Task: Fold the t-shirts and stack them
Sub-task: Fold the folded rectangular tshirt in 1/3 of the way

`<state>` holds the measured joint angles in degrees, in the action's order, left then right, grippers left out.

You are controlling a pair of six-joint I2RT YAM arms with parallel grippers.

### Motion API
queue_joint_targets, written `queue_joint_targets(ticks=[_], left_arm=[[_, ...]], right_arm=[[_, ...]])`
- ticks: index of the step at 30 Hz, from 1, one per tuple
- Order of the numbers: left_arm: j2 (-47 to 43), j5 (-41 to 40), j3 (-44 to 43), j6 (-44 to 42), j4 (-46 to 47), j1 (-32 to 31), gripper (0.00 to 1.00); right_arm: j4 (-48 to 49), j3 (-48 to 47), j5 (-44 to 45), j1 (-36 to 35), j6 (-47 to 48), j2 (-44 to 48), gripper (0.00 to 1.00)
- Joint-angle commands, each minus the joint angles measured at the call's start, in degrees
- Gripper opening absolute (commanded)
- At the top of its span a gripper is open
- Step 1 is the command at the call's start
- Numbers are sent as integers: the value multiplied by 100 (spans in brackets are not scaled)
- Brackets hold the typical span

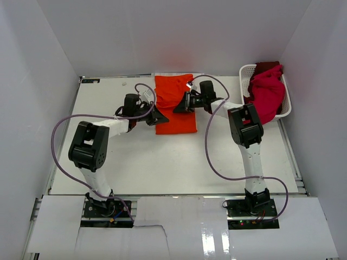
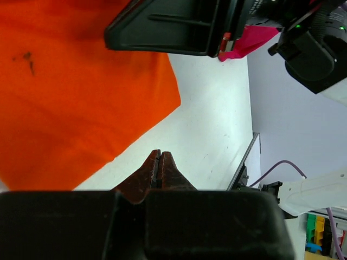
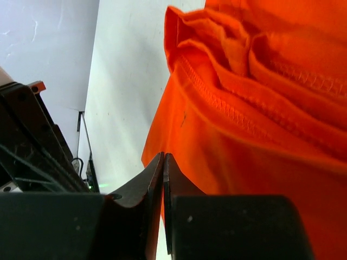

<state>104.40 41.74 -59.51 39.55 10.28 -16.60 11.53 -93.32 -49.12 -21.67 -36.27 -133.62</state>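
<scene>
A bright orange t-shirt (image 1: 174, 103) lies folded into a narrow upright rectangle at the back middle of the table. My left gripper (image 1: 161, 118) sits at the shirt's lower left edge. In the left wrist view its jaws (image 2: 160, 154) are shut with nothing between them, over bare table just off the orange cloth (image 2: 70, 92). My right gripper (image 1: 177, 106) rests over the shirt's right side. Its jaws (image 3: 164, 157) are shut too, at the border of the layered orange folds (image 3: 255, 108), with no cloth seen between them. A crimson-magenta t-shirt (image 1: 267, 93) and a dark red one (image 1: 267, 66) fill the basket.
A white lattice basket (image 1: 244, 70) stands at the back right corner of the white table (image 1: 162, 162). Grey walls close in on three sides. Purple cables loop from both arms. The two grippers are close together over the shirt; the right one's black body (image 2: 173, 27) shows in the left wrist view.
</scene>
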Motion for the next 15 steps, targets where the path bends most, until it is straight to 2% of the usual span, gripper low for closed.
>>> queue_joint_targets(ticks=[1,8,15], left_arm=[[220,256,-210,158,711,-27,0],[844,116,-483,70,817,-335,0],[1451,80,-668,202,1125,-449,0]], right_arm=[[174,-494,-176,-13,-82,-172,8],[69,-872,-256,-48,-82,-524,8],[113,-732,-273,-171,-12,-586,8]])
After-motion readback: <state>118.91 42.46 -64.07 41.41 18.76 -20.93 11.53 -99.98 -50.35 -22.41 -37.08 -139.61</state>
